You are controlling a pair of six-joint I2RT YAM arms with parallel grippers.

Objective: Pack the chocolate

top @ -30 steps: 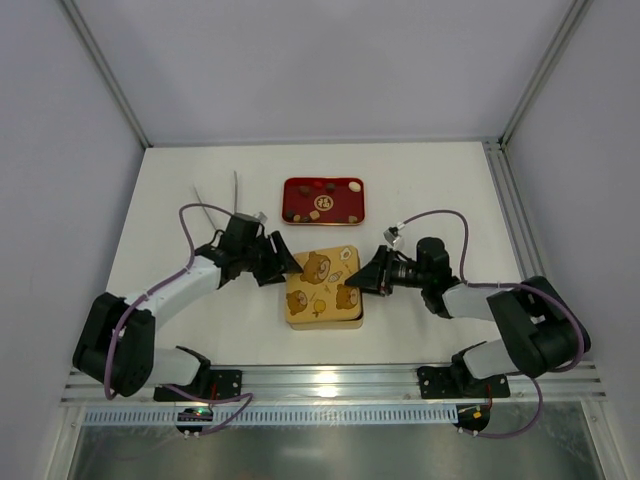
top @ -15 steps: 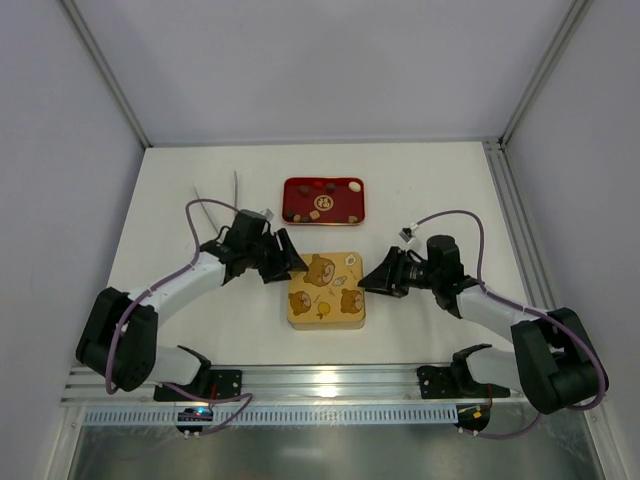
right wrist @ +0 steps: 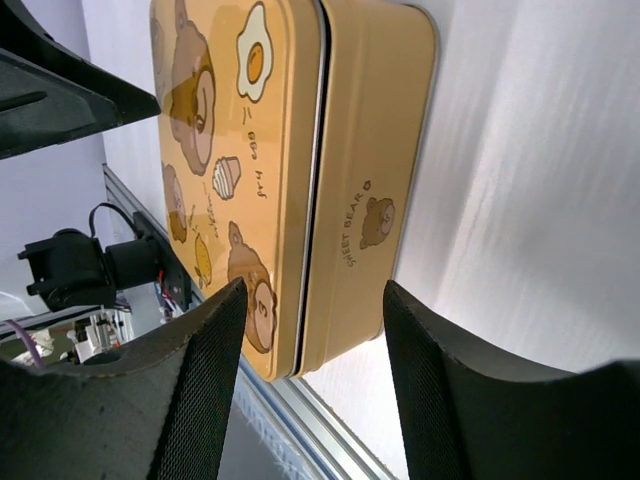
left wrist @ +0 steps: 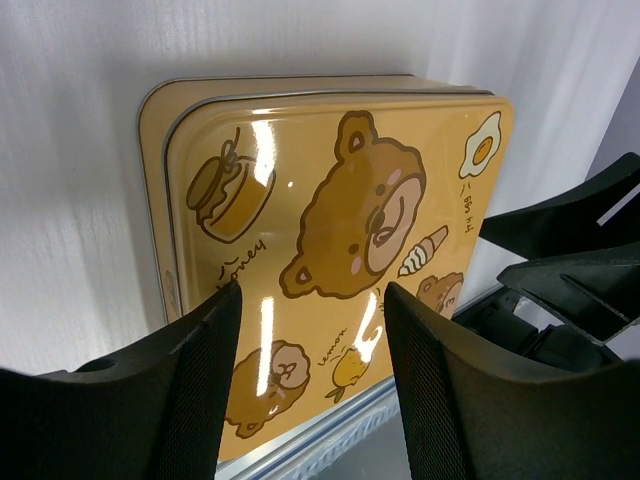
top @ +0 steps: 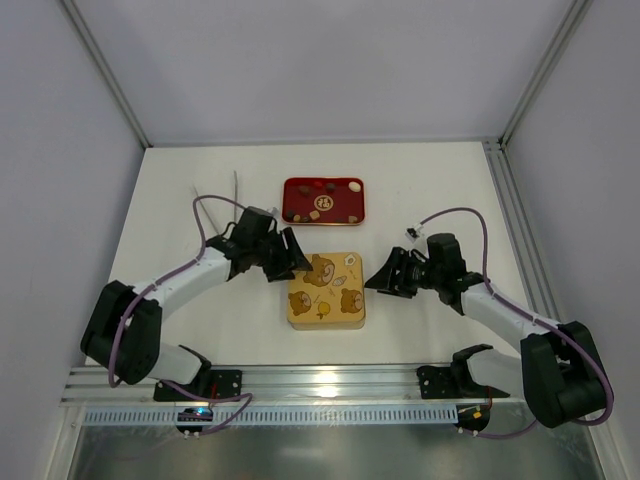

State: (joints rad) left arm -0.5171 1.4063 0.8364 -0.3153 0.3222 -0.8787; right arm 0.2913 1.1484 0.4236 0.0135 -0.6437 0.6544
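Tiny brown and cream chocolate pieces (top: pixel 322 200) lie on a flat red tray (top: pixel 290 215) beyond both end effectors. The left end effector (top: pixel 296 263) and right end effector (top: pixel 376 279), about half open and empty, flank the closed glossy yellow bear tin (top: pixel 327 292); uneven squeezing could skid it.

Right gripper (top: pixel 376 279): has backed off from the right side of the yellow bear tin (top: pixel 326 293), which it was touching a second ago; a strip of table now shows between them.
Right arm (top: pixel 500 306): stretched out longer and lower, its elbow swung out towards the right edge.
Left gripper (top: pixel 297 262): has crept rightward, a little further over the tin's upper left corner.
Tin: sits a shade further right and squarer than a second ago.
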